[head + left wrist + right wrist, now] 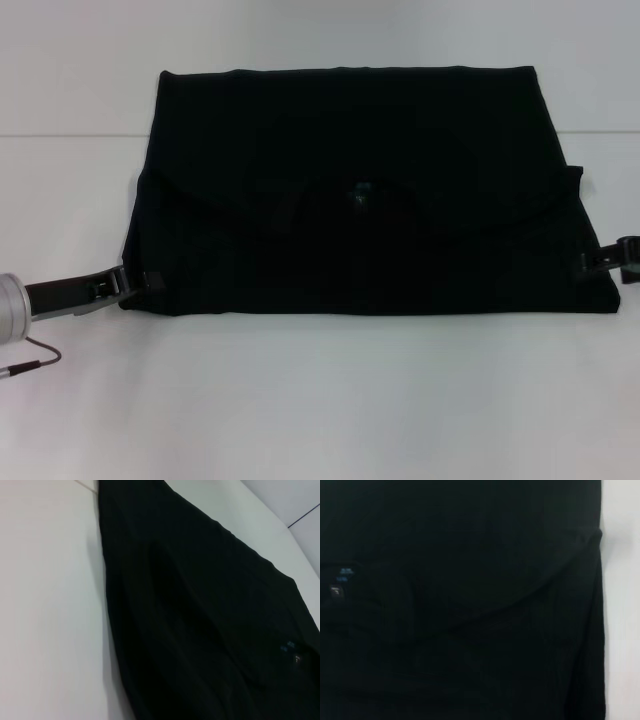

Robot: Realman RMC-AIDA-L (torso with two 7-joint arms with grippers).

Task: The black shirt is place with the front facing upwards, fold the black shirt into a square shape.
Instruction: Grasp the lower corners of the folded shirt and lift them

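The black shirt (350,190) lies on the white table (320,400) as a wide rectangle, with a curved folded edge across its middle and a small blue neck label (358,193) at the centre. My left gripper (140,283) is at the shirt's near left corner, touching the cloth. My right gripper (603,260) is at the shirt's near right edge. The left wrist view shows the shirt (200,620) slanting across the table with the label (290,647). In the right wrist view the shirt (470,605) fills nearly everything, with the label (342,572) visible.
A thin cable (35,358) loops under my left arm's silver wrist (12,308) at the table's left edge. A faint seam (70,135) runs across the table behind the shirt. Bare white table lies in front of the shirt.
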